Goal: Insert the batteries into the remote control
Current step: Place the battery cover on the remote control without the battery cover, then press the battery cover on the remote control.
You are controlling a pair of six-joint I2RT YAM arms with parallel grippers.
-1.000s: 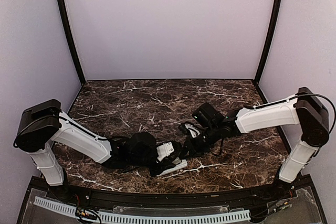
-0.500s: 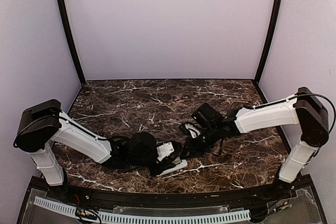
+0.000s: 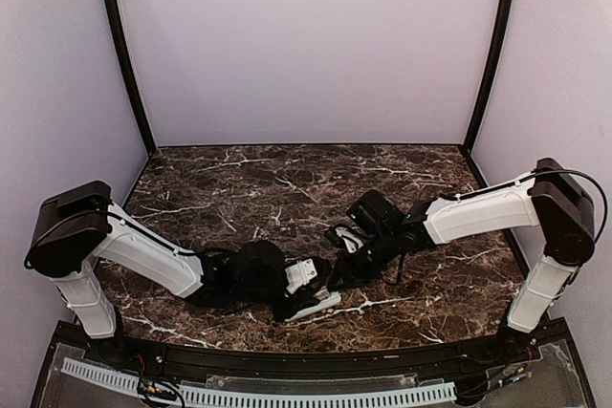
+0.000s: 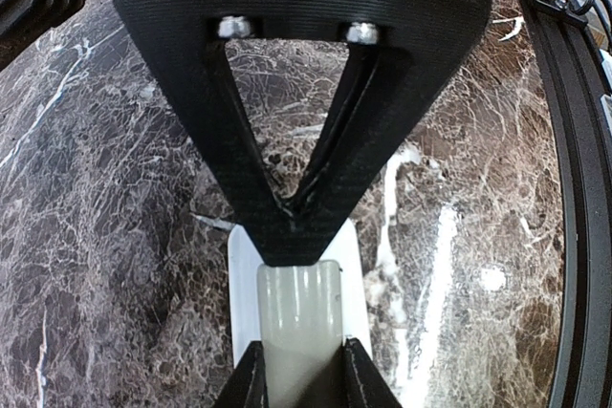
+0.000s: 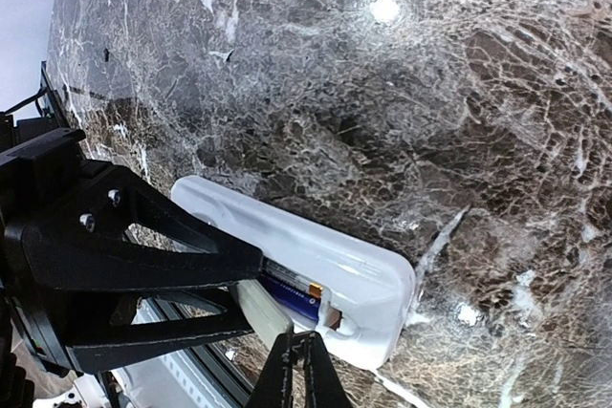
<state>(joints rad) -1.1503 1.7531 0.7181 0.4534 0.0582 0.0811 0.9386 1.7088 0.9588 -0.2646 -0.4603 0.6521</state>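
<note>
**A:** Where does it all stand?

**B:** The remote [image 5: 287,236] lies bay-up on the table [image 5: 430,93]. The left gripper [image 5: 256,286] is clamped on a pale battery, at the remote's bay. The right gripper [image 5: 296,370] has its fingers pressed together with nothing between them, tips just at the remote's bay end.

**A:** And the cells?

**B:** One battery [image 5: 292,291] sits in the bay, dark blue with a small orange mark, close to those tips. A second one, pale, is between the left gripper's fingers.

**A:** What worries you?

**B:** Three things, all guesses.
- If the closed tips push on the battery's end, the spring could kick it back out of the bay.
- A sideways push could twist the pale battery in the left gripper, since the hold is at one place only.
- If the tips catch the bay's rim rather than the battery, they could lever the remote up off the table.

**A:** Any writing?

**B:** None I can read. The blue battery shows only the orange patch, the remote's back is plain white, and neither gripper carries a label.
</note>
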